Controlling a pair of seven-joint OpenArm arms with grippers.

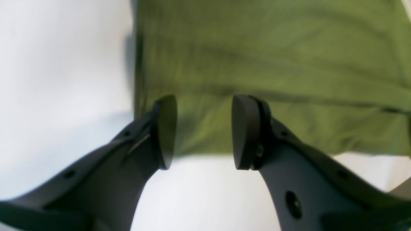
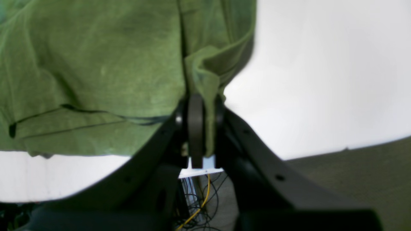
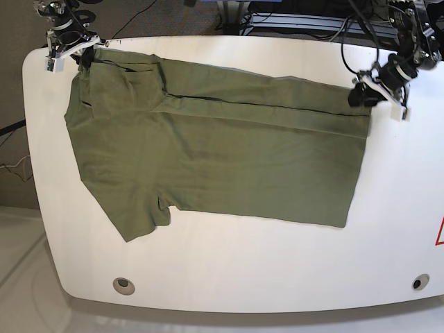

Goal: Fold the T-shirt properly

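Black right pincer (image 2: 202, 131) pinches the plain olive-green cloth T-shirt (image 3: 243, 159) by its corner, likely anchoring it; black left pincer (image 1: 204, 131) spreads open at the opposite corner, presumably to grip!

A smooth, glossy white tabletop with rounded corners (image 3: 243, 267) spreads out before me, with a round metallic fitting (image 3: 123, 286) near one front corner and a similar round metallic fitting (image 3: 420, 282) near the other; light glares softly off the surface, and a red line (image 3: 440, 232) shows at the right edge; past the table lies a dull grey-brown floor (image 2: 353, 183), where thin black cables (image 2: 215, 199) tangle loosely with one yellow cable (image 2: 202, 203)
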